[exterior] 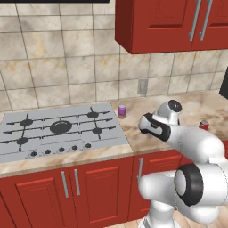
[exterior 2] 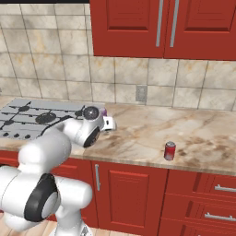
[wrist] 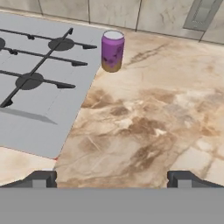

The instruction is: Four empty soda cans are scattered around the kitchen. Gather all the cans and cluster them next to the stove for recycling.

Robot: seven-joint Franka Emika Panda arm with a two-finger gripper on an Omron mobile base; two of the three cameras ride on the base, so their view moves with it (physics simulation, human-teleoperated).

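A beige marbled counter (exterior: 133, 133) runs along a tan tiled wall (exterior: 58, 62), with red cabinets (exterior 2: 138, 193) below it and red upper cabinets (exterior: 169, 22) above. Set into the counter is a flat silver-grey stove (exterior: 58, 129) with black burner grates and a front row of small dark knobs. A purple soda can (wrist: 112, 50) stands upright on the counter just beside the stove's right edge, near the wall. A red soda can (exterior 2: 170, 150) stands upright well apart from it, farther right near the counter's front edge. A grey wall outlet (exterior 2: 141, 93) sits in the tiles above the counter. The gripper (wrist: 112, 179) hangs over bare counter with its jaws spread wide, grasping nothing.
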